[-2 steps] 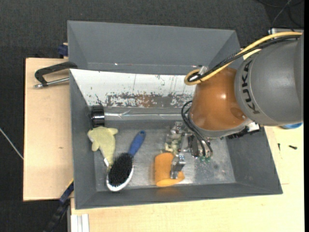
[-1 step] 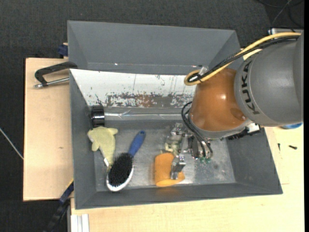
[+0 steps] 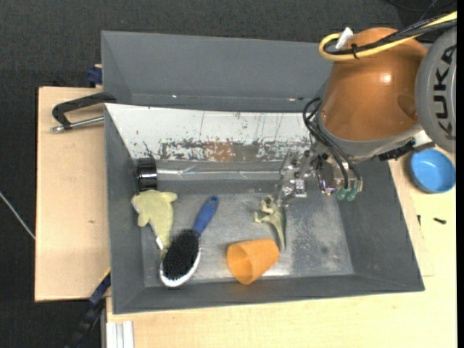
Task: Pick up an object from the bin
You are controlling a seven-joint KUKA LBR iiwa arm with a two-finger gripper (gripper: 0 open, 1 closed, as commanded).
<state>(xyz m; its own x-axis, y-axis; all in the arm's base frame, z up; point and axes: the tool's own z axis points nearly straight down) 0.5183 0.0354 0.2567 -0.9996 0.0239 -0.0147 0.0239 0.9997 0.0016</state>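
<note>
Gripper (image 3: 293, 185) is by the bin's (image 3: 217, 71) back wall, right of centre, with the thin green toy figure (image 3: 273, 222) just on its front-edge side. Can't tell if it's spread or closed. Risk: the figure lies flat and skinny, so a pinch could slip off or shove it into the orange cup (image 3: 251, 260) beside it.

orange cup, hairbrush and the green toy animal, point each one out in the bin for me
orange cup (image 3: 251, 260): camera view, on its side wall, lying tipped over.
hairbrush (image 3: 180, 255): camera view, on the black bristle head.
green toy animal (image 3: 277, 227): camera view, on its body.
</note>
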